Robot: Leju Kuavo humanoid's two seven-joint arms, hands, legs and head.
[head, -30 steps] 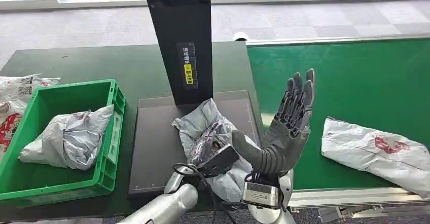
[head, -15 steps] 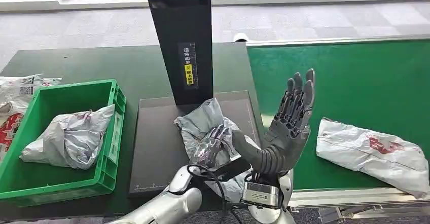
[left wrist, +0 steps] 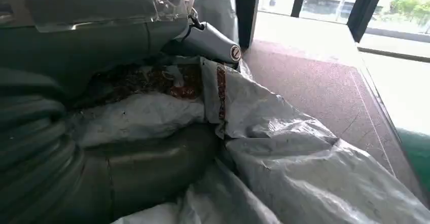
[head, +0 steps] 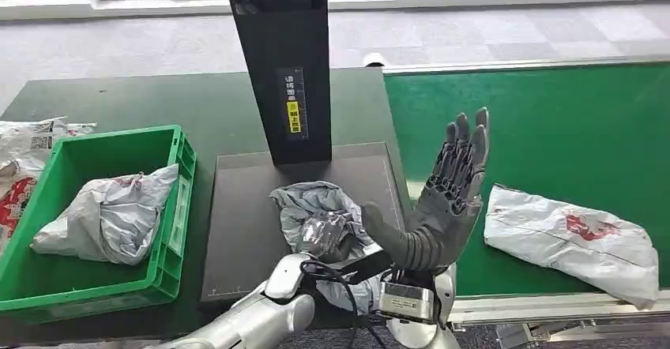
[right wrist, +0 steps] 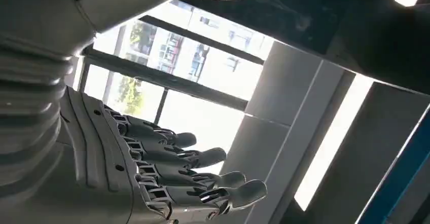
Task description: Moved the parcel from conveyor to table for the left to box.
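A crumpled grey parcel (head: 304, 201) lies on the black scanner platform (head: 245, 223) of the table. My left hand (head: 324, 234) grips it from the near side, its fingers sunk into the plastic. In the left wrist view the parcel (left wrist: 284, 148) bunches against my thumb and palm (left wrist: 147, 163). My right hand (head: 448, 195) stands upright beside the parcel, over the edge of the green conveyor (head: 553, 120), fingers straight and apart, holding nothing. The right wrist view shows that hand (right wrist: 152, 168) spread against the windows.
A green box (head: 178, 199) at the left holds one grey parcel (head: 111, 215). A white parcel with red print (head: 573, 238) lies on the conveyor to the right. A black post (head: 284, 65) rises behind the platform. More bags (head: 20, 140) lie at the far left.
My left hand has closed into the grey parcel and bunched it up. The white parcel on the conveyor has drifted left. My right hand has stayed still.
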